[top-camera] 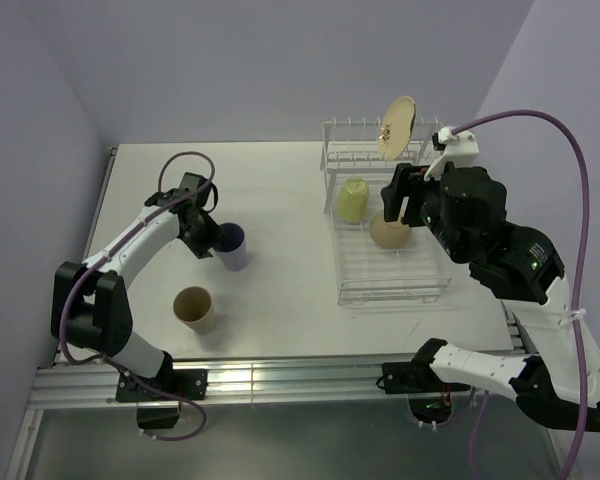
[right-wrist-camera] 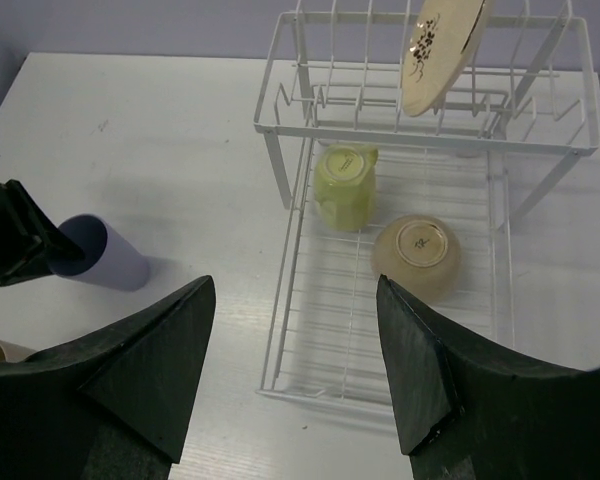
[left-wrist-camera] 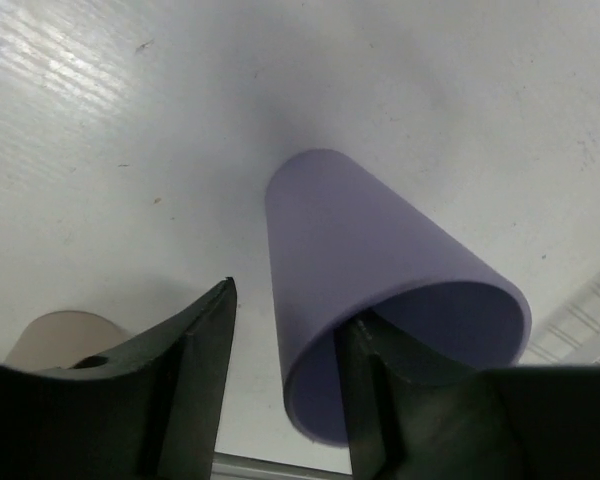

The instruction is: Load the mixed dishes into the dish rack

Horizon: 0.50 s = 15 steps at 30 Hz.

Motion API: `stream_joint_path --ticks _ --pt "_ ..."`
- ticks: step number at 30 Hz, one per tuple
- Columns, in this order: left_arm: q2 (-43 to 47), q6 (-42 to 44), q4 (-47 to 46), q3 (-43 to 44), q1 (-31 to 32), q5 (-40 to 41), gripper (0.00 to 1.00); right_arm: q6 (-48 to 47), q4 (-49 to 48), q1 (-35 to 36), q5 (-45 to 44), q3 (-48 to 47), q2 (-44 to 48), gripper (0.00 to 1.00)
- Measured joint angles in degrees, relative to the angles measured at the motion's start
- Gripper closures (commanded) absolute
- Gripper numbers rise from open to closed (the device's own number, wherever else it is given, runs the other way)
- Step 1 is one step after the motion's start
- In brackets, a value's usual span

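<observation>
The lavender tumbler [top-camera: 232,246] is on the table left of centre, its mouth facing my left gripper [top-camera: 208,232]. In the left wrist view my left gripper [left-wrist-camera: 292,305] is open and straddles the tumbler's [left-wrist-camera: 380,250] rim, with one finger inside the mouth and one outside, a gap showing. The tan tumbler [top-camera: 193,308] stands upright nearer the front. In the white wire dish rack [top-camera: 392,296] sit the yellow-green mug [top-camera: 353,200] and the bowl [top-camera: 390,232], both upside down. The cream plate [top-camera: 397,127] stands in the prongs. My right gripper [top-camera: 402,195] hovers open and empty above the rack.
The right wrist view shows the rack [right-wrist-camera: 280,290] with the mug [right-wrist-camera: 344,183], the bowl [right-wrist-camera: 416,256] and the plate [right-wrist-camera: 435,50], and the lavender tumbler [right-wrist-camera: 105,257] to the left. The rack's near half holds nothing. The metal rail [top-camera: 280,378] runs along the table's front.
</observation>
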State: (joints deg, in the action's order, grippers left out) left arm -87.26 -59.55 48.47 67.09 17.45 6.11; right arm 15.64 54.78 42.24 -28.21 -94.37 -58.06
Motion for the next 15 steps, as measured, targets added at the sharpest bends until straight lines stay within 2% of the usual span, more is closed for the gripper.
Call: stream_joint_path --ticks 2,5,6,8,15 --pt "-1.3 0.5 -0.8 0.0 0.0 -0.6 0.6 0.0 0.3 0.0 -0.2 0.0 0.1 0.27" --pt "-2.5 1.4 -1.7 0.0 0.0 -1.4 0.75 0.0 0.6 0.0 -0.7 0.0 0.3 0.27" --pt "-2.7 1.8 -1.9 0.0 0.0 -1.6 0.89 0.0 0.7 0.0 -0.7 0.0 0.3 0.27" --pt "-2.9 2.1 -2.3 0.0 0.0 -2.1 1.0 0.2 0.8 0.0 -0.7 0.0 0.4 0.27" --pt "-0.3 3.2 -1.7 0.2 0.0 -3.7 1.0 0.9 3.1 0.0 2.1 -1.0 -1.1 0.26"
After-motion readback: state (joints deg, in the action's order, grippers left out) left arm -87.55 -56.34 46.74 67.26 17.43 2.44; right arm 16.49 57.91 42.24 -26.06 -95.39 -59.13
